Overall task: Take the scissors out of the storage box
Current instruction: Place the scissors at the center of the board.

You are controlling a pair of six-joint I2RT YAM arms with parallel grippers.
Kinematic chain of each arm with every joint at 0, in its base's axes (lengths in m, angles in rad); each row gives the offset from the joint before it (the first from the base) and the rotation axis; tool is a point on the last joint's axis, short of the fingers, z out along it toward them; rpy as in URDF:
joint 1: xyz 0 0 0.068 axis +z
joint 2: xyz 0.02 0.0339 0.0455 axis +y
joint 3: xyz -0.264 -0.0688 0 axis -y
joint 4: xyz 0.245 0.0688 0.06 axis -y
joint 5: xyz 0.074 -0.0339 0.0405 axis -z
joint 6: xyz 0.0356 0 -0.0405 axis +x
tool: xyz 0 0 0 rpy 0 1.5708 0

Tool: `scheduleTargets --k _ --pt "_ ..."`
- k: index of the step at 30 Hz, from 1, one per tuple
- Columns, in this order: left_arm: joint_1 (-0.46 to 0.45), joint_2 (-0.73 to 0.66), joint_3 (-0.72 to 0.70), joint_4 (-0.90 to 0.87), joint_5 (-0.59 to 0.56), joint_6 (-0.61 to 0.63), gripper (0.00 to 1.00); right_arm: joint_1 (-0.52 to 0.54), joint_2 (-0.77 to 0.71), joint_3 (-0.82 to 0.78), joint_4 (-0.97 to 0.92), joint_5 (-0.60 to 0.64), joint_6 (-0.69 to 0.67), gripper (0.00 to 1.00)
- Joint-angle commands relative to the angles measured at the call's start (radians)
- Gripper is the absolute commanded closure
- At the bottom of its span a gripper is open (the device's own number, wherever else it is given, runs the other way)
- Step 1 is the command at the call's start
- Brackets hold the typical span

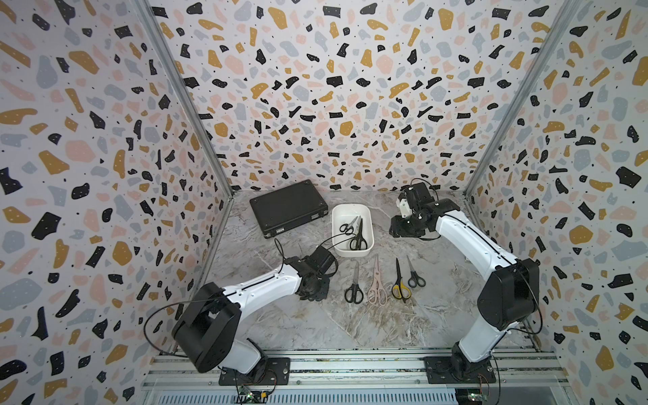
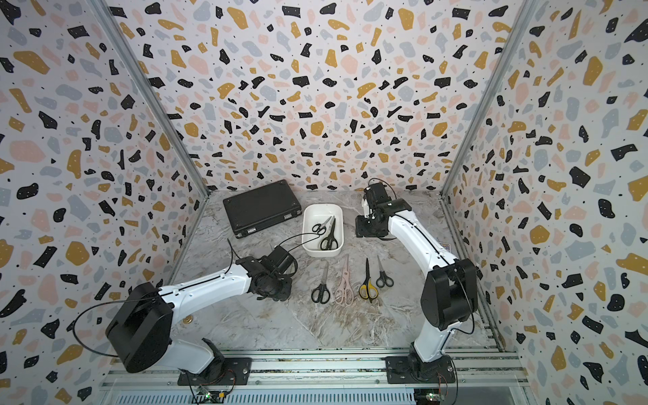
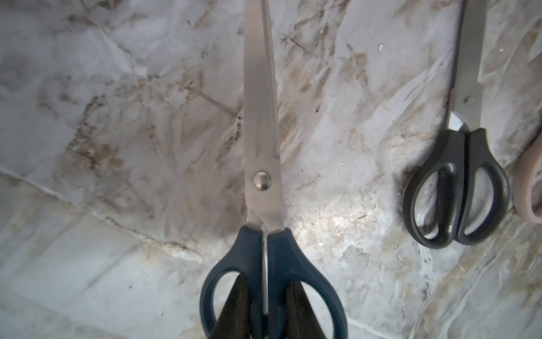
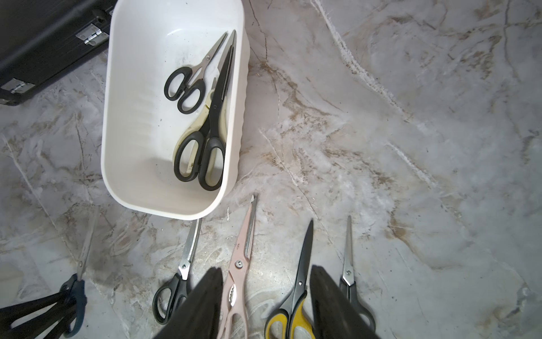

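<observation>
Left wrist view shows the left end effector (image 3: 265, 305) clamped on the blue-handled scissors (image 3: 264, 164) low over the counter (image 3: 117, 146); better to set them flat beside the black-handled pair (image 3: 457, 187) before releasing.

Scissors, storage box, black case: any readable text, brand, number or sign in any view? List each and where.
None readable.
Scissors blades: no marking visible.
Storage box: plain white, no label.
Black case: no lettering shows.
Small board at the front rail: too small to read.
</observation>
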Motion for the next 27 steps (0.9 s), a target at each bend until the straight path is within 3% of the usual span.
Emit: scheduleTargets --k 1,22,27 --pt "-0.023 0.066 0.051 0.055 0.013 -0.020 1.00 0.007 -0.053 -0.006 -0.032 0.015 -0.006 0.46" --pt "-0.071 0.215 0.103 0.101 0.028 -0.046 1.00 0.007 -0.050 -0.005 -0.029 0.015 -0.007 0.46" --pt "-0.071 0.233 0.103 0.112 0.049 -0.060 0.96 0.007 -0.054 -0.004 -0.031 0.019 -0.011 0.46"
